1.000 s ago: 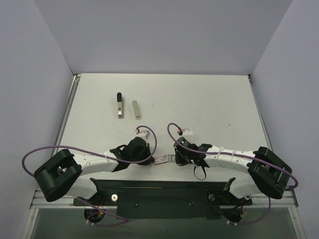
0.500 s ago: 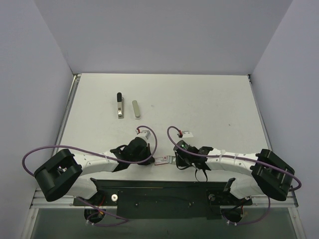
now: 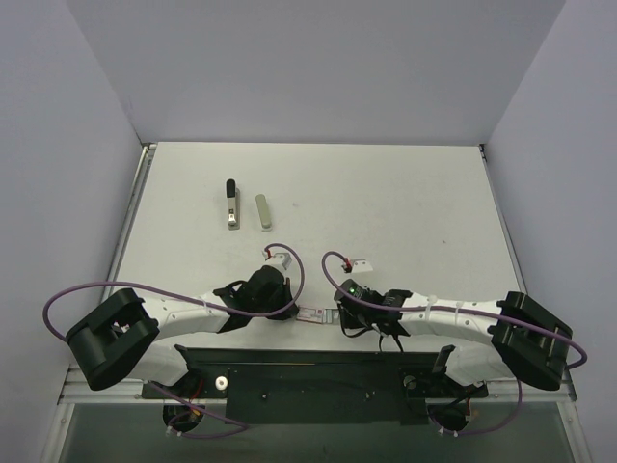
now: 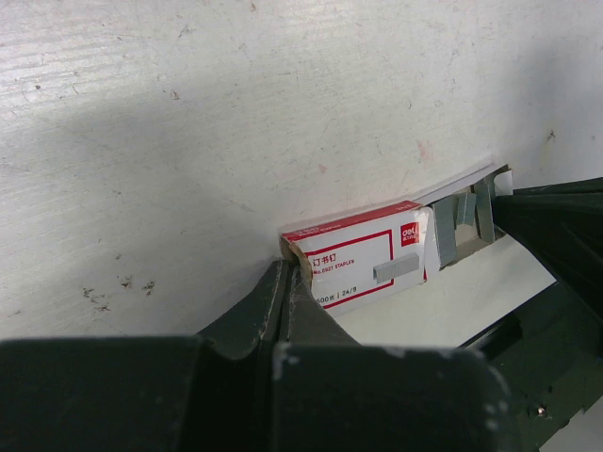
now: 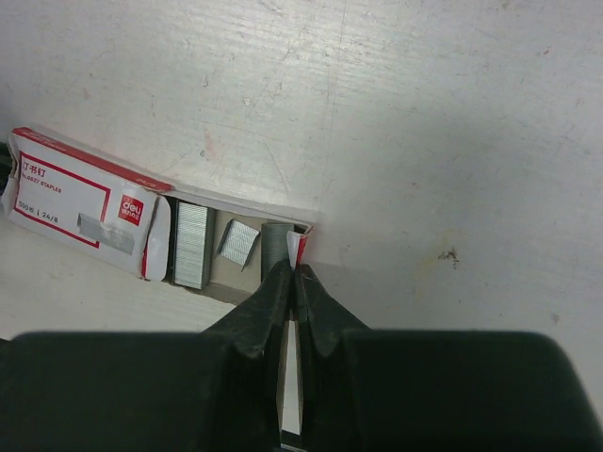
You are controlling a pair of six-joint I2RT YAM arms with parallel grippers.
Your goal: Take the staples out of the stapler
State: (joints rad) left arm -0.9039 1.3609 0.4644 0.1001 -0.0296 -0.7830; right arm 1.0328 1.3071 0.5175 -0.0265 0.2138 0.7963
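Note:
The stapler (image 3: 231,204), silvery with a black far end, lies at the back left of the table, far from both grippers. A red-and-white staple box (image 3: 313,313) lies between the grippers near the front edge. My left gripper (image 4: 292,271) is shut on the end of the box sleeve (image 4: 363,264). My right gripper (image 5: 297,266) is shut on the end flap of the box's pulled-out inner tray (image 5: 236,247), where several staple strips (image 5: 193,243) show. In the top view the left gripper (image 3: 292,311) and the right gripper (image 3: 337,314) face each other across the box.
An olive-grey rounded bar (image 3: 262,212) lies just right of the stapler. The near table edge and a black base rail (image 3: 308,371) lie right in front of the box. Purple cables (image 3: 333,258) loop above both wrists.
My right arm has drawn a little toward the near edge, still on the tray flap. The box has shifted slightly with it. The left arm has barely moved.

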